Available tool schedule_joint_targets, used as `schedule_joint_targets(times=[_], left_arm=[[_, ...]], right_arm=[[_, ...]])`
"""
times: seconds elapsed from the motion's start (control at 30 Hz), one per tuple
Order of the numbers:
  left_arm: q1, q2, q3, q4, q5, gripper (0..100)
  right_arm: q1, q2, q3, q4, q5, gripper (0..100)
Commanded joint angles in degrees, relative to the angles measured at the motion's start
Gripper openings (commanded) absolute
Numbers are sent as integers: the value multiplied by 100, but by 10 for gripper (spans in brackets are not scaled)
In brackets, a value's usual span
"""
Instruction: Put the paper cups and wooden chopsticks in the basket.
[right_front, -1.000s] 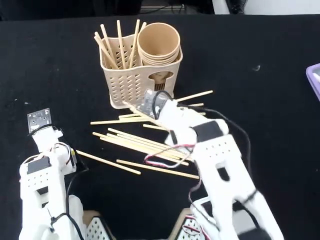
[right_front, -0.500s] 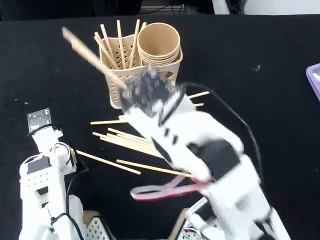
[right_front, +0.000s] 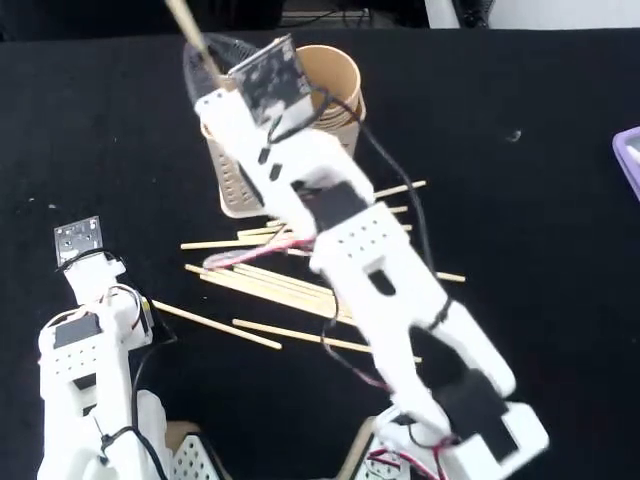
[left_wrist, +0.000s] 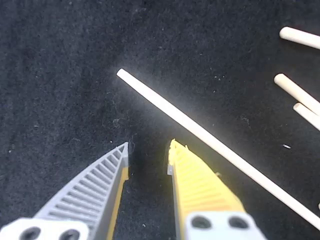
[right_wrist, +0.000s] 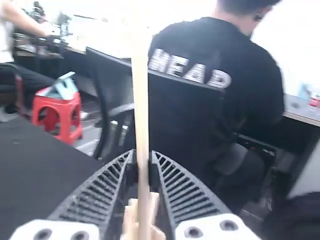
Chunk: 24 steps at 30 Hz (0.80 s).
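My right gripper (right_front: 212, 78) is raised above the beige basket (right_front: 240, 175) and is shut on one wooden chopstick (right_front: 188, 30), which points up and away. In the right wrist view the chopstick (right_wrist: 140, 100) stands upright between the closed fingers (right_wrist: 142, 157). The basket holds stacked paper cups (right_front: 338, 78) and several chopsticks, partly hidden by the arm. Several more chopsticks (right_front: 265, 285) lie scattered on the black table in front of the basket. My left gripper (left_wrist: 148, 145) hovers low and open, beside the end of one lying chopstick (left_wrist: 210, 142).
The left arm (right_front: 85, 340) sits at the near left edge of the table. A purple object (right_front: 630, 155) pokes in at the right edge. The black cloth (right_front: 520, 230) to the right of the pile is bare.
My right arm lifted one chopstick off the pile and swung it up and back to above the basket. The left arm has stayed put.
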Motion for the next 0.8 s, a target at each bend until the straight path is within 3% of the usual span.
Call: schedule_joint_targets(times=[0.0,0.2,0.3,0.57,0.67,0.77], left_arm=[[66,-62,-13,-88,26,136],[66,-62,-13,-88,18,136],[66,-62,-13,-88,18,136],[66,-62,-13,-88,18,135],[66,-62,-4,-88,18,135],[66,-97,31,-88,9,135]], right_arm=[[290,391,-470,-229,-44,11],[246,523,-400,413,-53,14],[202,479,-523,914,-62,69],[299,-321,-910,1925,-571,106],[325,-1042,-919,2910,-554,104],[325,-1903,-866,4615,-9,103]])
